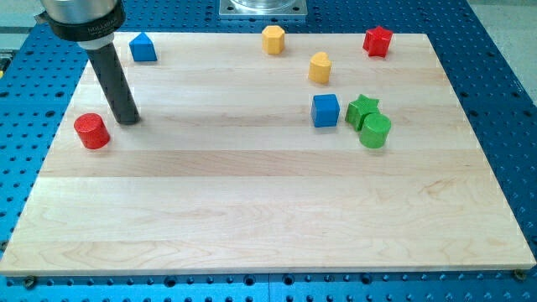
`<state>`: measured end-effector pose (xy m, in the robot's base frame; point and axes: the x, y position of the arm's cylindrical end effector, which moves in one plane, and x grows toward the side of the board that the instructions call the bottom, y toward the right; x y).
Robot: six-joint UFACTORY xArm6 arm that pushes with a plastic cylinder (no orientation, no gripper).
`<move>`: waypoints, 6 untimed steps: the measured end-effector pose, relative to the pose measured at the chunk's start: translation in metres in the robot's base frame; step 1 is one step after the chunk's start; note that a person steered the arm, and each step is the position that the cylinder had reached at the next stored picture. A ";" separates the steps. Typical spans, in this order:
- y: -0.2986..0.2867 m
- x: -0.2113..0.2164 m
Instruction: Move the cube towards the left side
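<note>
Blue cube (325,110): sits right of the board's centre, in the upper half, upright and flat on the wood.
Nearest neighbours: a green star (362,109) just beside the cube on the view's right; a green cylinder (375,131) touching or nearly touching that star, lower right.
Path to the left: bare wood runs from the cube's left face across the middle of the board.
Above the cube: a yellow block with a rounded top (320,68) close by; a yellow hexagonal block (273,39) and a red star (377,41) near the top edge.
Far left: a red cylinder (91,131) and, at the top left, a blue block with a peaked top (143,48).
My tip (127,118): on the wood just right of and above the red cylinder, well apart from the cube.
Jaws: none, only the dark rod.
Surface: a pale wooden board (252,210) with lengthwise grain.
Surroundings: a blue perforated table (495,92) around the board; a grey metal base (263,7) at the view's top.
</note>
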<state>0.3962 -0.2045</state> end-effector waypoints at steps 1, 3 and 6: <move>0.001 -0.001; 0.117 -0.022; 0.386 -0.043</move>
<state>0.3537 0.1815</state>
